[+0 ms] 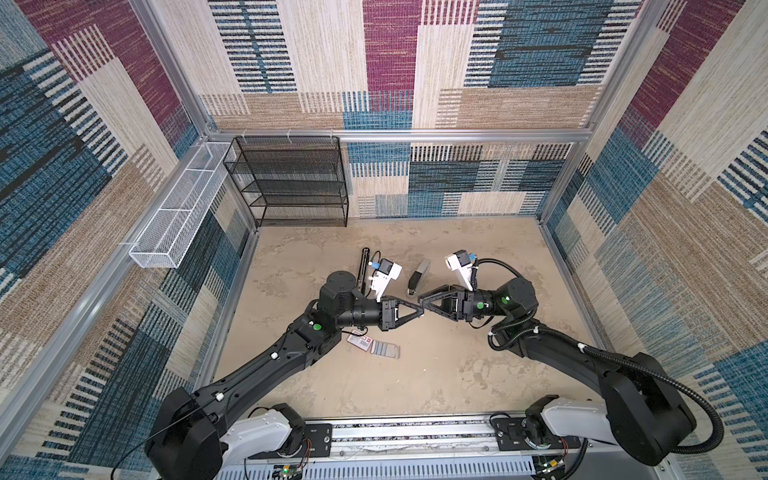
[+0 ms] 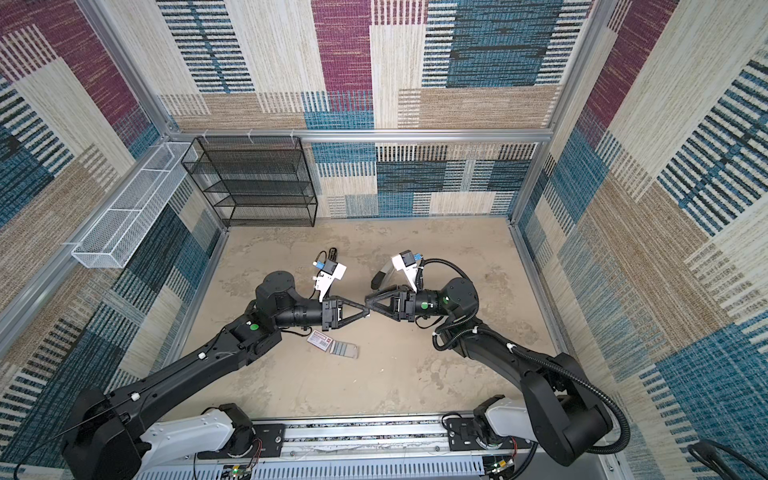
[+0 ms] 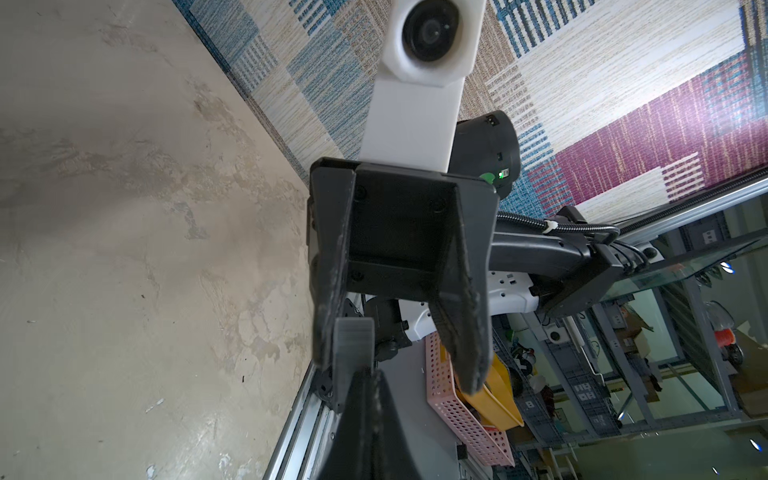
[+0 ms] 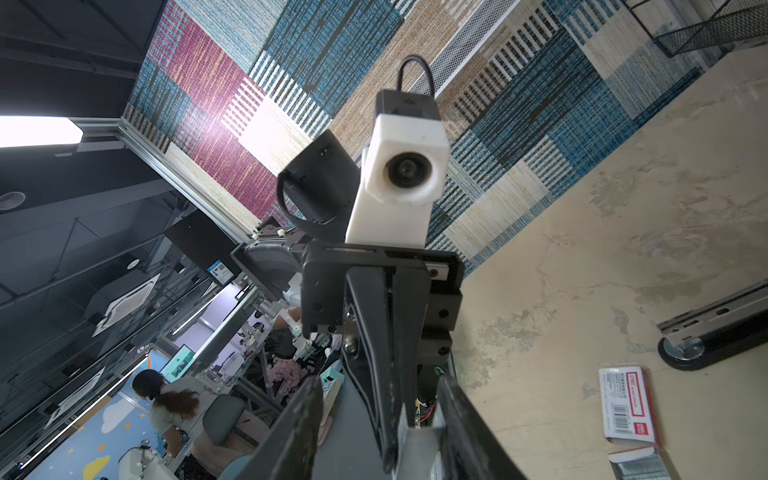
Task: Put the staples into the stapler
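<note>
Both top views, read from the front rail backward, show your two arms reaching in from it and meeting tip to tip over the middle of the table. Nearest to you on the surface lies the white box with its red label, just beside the left forearm. Touching its end is the flat tray of the staples, grey strips in rows, lying flat. Beyond that, your left gripper has its jaws pressed together. The right wrist view shows a pale sliver at their tip, and you cannot tell from it whether that is a staple strip. Your right gripper has its jaws apart, with the left's tip standing between them and a gap visible on one side. Farther back, the stapler lies beside the left wrist camera, its silver rail exposed on the black base, well apart from the staples. A grey-and-black object stands just behind the grippers, unidentified. Against the rear wall sits a black mesh rack.
</note>
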You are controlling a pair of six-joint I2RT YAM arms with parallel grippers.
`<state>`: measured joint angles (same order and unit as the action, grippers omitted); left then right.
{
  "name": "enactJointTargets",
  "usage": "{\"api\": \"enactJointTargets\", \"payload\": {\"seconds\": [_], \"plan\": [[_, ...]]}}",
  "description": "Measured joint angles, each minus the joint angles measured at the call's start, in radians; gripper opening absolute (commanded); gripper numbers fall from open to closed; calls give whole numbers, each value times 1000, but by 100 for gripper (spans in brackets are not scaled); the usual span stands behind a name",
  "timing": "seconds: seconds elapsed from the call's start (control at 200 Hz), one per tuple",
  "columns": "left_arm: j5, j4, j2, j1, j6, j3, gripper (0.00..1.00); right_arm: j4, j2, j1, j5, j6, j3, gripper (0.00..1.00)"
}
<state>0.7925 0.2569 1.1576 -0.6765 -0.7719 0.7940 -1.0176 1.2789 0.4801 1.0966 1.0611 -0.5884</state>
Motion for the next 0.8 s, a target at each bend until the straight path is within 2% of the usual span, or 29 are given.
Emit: {"api": "enactJointTargets", "payload": {"seconds": [0.295,0.801], "plan": [[0,0,-18,0,-3,0,0,8,-10,2,2,-6,5,42],[0,34,-23,0,-10,-8,0,21,-25,2,-2,-16,10,26]]}}
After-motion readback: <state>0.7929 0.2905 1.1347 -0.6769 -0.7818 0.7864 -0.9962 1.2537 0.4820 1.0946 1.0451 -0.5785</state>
